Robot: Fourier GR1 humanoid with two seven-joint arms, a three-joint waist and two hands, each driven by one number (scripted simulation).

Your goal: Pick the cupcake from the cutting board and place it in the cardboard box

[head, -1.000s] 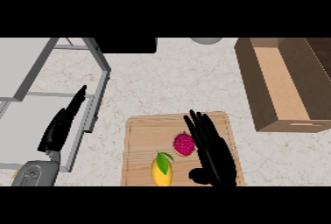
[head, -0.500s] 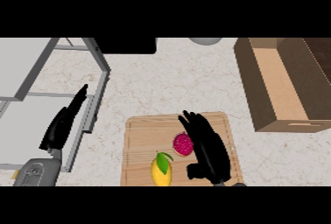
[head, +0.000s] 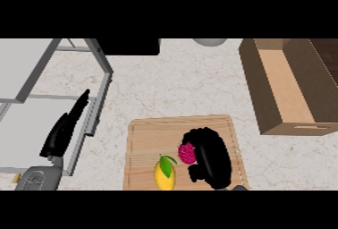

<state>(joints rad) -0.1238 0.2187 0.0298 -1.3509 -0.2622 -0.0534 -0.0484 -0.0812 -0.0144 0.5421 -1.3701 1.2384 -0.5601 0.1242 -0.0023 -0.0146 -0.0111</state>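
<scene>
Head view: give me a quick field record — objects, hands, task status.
cupcake: pink, on the board, touching right hand
mango: on the board, left of the cupcake
box: open, right of the board, nothing visible inside
right hand: over the board, fingers curled around the cupcake's right side
left hand: open, resting at left over the grey-framed white fixture
status: cupcake not yet lifted
</scene>
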